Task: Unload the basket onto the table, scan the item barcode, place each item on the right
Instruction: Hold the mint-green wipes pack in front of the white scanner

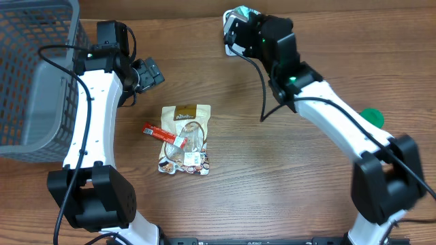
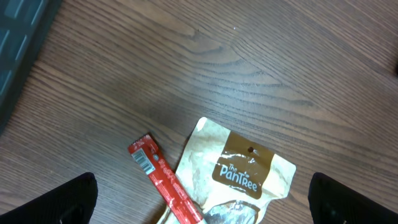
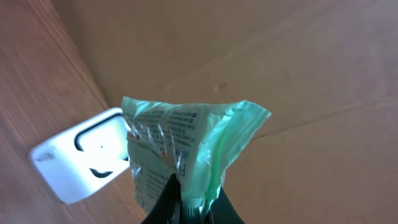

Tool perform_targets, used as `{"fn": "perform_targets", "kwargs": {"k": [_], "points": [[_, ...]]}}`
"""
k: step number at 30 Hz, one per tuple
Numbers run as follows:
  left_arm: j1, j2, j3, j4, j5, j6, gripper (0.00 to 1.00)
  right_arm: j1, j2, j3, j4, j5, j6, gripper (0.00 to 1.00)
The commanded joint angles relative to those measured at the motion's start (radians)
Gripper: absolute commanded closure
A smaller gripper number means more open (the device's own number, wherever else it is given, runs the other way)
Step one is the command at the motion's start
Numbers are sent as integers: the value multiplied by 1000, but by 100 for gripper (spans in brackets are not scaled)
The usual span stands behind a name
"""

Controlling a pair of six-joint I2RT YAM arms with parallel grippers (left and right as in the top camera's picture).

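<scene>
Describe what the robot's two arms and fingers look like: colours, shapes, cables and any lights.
The left arm and right arm share smooth white link shells between chunky black joint housings. A thin black cable trails loosely along each. Small green lights glow on the right arm's black wrist section. The left gripper and right gripper are black, with dark fingers.

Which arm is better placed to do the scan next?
Right. The right gripper is shut on the green packet, held close by the white scanner. The left gripper is open and empty above the brown pouch and red stick, away from the scanner.
</scene>
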Motion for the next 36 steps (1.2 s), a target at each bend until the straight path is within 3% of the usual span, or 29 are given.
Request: {"fn": "perform_targets", "kwargs": {"k": [1, 10, 17, 20, 23, 36], "points": [[-1, -7, 13, 0, -6, 12, 0, -2, 66, 13, 113, 96, -56, 97], [-1, -7, 13, 0, -6, 12, 0, 1, 220, 13, 325, 108, -197, 97], [-1, -7, 13, 0, -6, 12, 0, 1, 299, 13, 520, 148, -228, 96], [-1, -7, 13, 0, -6, 12, 0, 1, 334, 13, 583, 142, -324, 97], [-1, -7, 13, 0, -6, 12, 0, 1, 362, 14, 604, 141, -376, 97], [-1, -7, 13, 0, -6, 12, 0, 1, 399, 23, 628, 97, -336, 97]]}}
